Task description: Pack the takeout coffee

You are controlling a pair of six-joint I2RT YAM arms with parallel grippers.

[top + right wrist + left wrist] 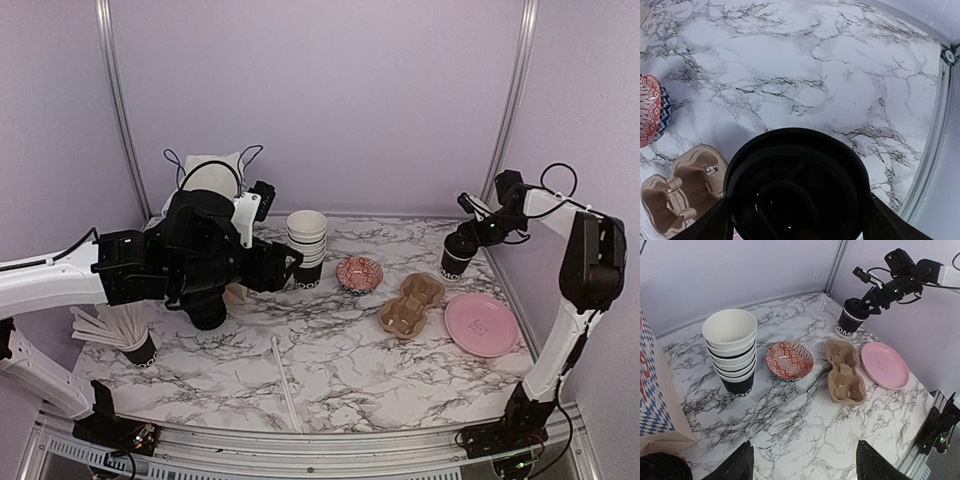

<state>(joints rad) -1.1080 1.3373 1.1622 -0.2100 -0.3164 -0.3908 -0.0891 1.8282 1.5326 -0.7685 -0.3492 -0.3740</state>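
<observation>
Marble-print tabletop runs back to lilac walls, and at its far right corner the right claw is closed around the coffee. Its fingers press the lid rim from both sides, a high grip that probably leaves the cup's body free to drop into a pocket. The cup looks to stand on the marble, upright. Just beside it, toward the middle, lies the carrier, pockets up, between the plate and the bowl. That is likely where the cup should go, so the lift would be short. Further left are the cup stack and the bag. The left claw moves quickly near them, spread wide and empty. The right wrist view shows the finger contact and the lid from above, yet hides the cup's base. The left wrist view supplies that: the white print, the base on the surface, the arm reaching in from the right. Only the top view shows both arms at once.
</observation>
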